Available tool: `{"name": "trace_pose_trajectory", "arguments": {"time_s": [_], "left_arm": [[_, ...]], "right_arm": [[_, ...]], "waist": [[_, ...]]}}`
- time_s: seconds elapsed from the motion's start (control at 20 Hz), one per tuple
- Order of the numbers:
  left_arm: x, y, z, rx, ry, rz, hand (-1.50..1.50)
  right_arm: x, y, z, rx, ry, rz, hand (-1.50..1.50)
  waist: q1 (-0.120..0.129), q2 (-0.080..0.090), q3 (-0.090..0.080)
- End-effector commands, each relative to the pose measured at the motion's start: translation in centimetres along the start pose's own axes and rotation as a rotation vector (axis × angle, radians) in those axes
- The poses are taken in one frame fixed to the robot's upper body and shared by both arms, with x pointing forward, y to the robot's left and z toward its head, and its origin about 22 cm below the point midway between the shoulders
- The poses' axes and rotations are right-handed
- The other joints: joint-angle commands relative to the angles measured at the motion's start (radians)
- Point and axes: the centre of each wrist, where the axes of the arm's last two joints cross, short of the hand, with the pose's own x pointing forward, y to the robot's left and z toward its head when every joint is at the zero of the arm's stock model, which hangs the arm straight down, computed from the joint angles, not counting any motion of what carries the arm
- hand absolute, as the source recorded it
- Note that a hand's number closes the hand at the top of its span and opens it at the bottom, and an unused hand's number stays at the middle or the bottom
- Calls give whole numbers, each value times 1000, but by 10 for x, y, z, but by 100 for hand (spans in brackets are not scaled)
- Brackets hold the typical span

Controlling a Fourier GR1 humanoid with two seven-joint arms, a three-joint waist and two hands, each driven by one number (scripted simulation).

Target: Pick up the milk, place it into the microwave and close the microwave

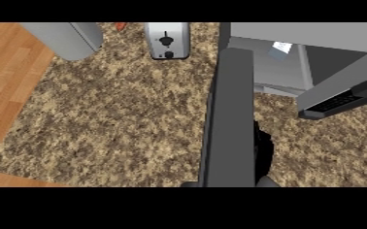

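Head view gives me the granite tabletop (122, 111) from steeply above, with a wood floor strip along the left edge. The grey microwave door runs up the middle of the picture, and beside its lower part, on its right, I see a dark shape that I take to be the right hand (262, 148); it is mostly hidden behind the door, so I cannot tell how its fingers stand. My right hand does not show in full. At upper right sits the microwave (287, 31), its cavity open toward me, and its door (337, 99) hangs swung out, pointing down the middle of the picture. Inside the cavity, near the back, I make out a small pale carton, the milk (281, 48), tilted. On the tabletop at top centre stands a silver toaster (168, 40). A grey rounded container (68, 39) sits at top left.
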Motion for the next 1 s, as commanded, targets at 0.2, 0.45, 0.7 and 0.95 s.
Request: {"name": "trace_pose_trajectory", "arguments": {"time_s": [0.2, 0.45, 0.7, 0.95], "left_arm": [[1, 4, 0, 30, 10, -15, -150], [1, 9, -3, 29, 6, -29, -150], [-2, 12, 2, 31, 15, -32, -150], [1, 19, 0, 25, -2, -40, -150]], "right_arm": [[82, -13, 1, 86, -5, -410, 150], [63, -19, -42, 93, -36, -344, 150], [56, -26, -73, 121, -21, -293, 150], [43, -26, -108, 89, 4, -207, 150]], "waist": [[6, -29, 9], [3, -20, 5], [14, -16, 3], [24, -7, 4]]}}
